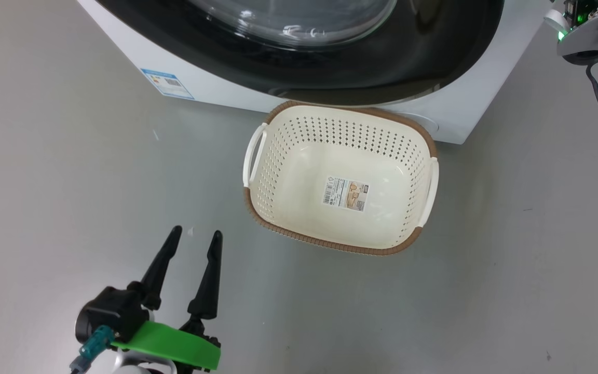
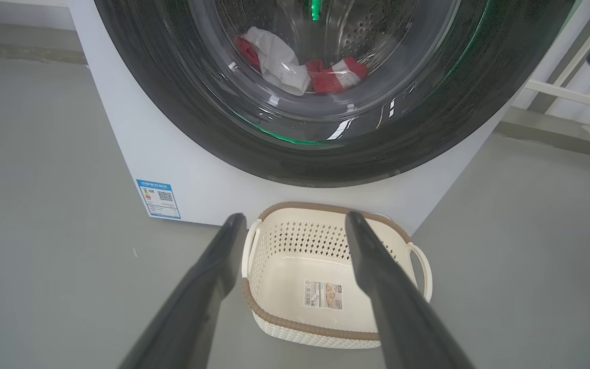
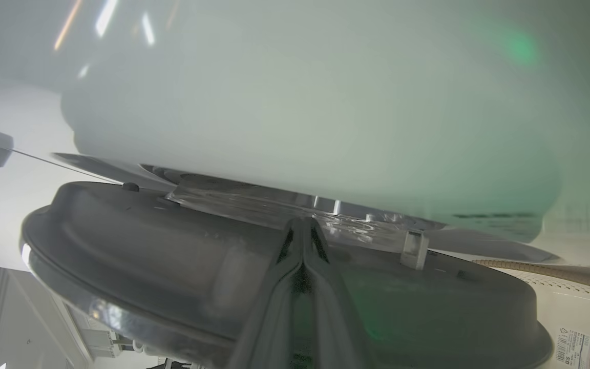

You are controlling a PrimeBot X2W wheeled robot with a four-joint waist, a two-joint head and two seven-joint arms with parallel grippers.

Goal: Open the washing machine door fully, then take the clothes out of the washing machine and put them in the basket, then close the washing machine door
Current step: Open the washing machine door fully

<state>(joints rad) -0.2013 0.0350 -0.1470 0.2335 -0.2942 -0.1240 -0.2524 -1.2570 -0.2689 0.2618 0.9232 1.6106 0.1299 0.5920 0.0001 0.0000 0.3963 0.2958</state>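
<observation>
Jaws at right meet; door glass [image 2: 387, 87] blurs clothes [image 2: 332, 78].

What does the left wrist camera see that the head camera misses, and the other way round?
Left wrist camera: through the glass of the washing machine door it catches red and white clothes lying in the steel drum.
Head camera: it looks down on the whole left gripper, fingers spread open, with its black body and green plate.
Shared: the empty basket, sticker on its bottom, on the grey floor before the white washing machine, whose blue label and black door rim show too.
</observation>
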